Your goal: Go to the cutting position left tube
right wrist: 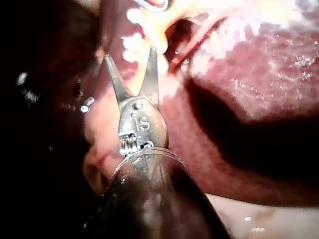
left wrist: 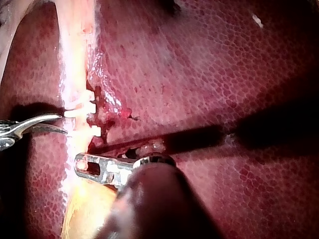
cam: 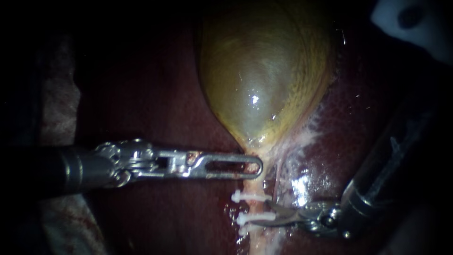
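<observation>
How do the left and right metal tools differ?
The left instrument ends in a long, blunt, slotted tip; the right instrument ends in short pointed blades, spread open. The left instrument lies level at the gallbladder's narrow neck; the right instrument sits lower, beside the clipped tube. Both are shiny metal on dark shafts.

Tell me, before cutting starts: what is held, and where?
The left instrument grips the gallbladder at its neck; the right instrument, blades open, holds nothing.

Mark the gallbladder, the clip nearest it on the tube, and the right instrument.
gallbladder [cam: 259, 80]: endoscope view, middle of its body.
clip nearest the gallbladder [cam: 247, 196]: endoscope view, middle of its white bar.
right instrument [right wrist: 129, 53]: right wrist view, midway between its open blade tips.
</observation>
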{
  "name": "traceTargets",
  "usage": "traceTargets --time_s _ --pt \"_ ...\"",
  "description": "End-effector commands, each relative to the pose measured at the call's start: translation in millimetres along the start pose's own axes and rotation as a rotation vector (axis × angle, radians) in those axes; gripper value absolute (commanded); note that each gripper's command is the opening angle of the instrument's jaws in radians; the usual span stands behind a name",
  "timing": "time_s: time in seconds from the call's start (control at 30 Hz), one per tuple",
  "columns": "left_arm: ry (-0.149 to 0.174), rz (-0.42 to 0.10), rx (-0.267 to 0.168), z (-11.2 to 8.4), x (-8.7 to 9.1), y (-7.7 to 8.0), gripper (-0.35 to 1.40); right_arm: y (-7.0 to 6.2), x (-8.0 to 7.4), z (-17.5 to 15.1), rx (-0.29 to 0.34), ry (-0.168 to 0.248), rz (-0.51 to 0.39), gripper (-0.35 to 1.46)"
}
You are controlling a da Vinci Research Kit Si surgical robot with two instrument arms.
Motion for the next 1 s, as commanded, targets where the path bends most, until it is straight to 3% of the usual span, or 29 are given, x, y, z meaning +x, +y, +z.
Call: traceTargets --time_s 0.03,0.2,0.63,1.0 --pt "0.0 0.0 0.0 0.0 0.0 0.0 -0.35 0.1 0.1 0.1 0.001 -0.001 -0.002 1.33" --pt "0.0 0.0 0.0 0.0 0.0 0.0 -0.35 0.4 0.2 0.4 0.002 -0.007 0.001 1.33" --pt "-0.001 0.0 -0.001 -0.1 0.0 0.0 -0.35 0.8 -2.2 -0.7 0.012 -0.027 0.036 1.29" --pt "-0.001 0.0 0.0 -0.1 -0.1 0.1 -0.35 2.3 -1.7 0.1 0.009 -0.031 0.035 1.28"
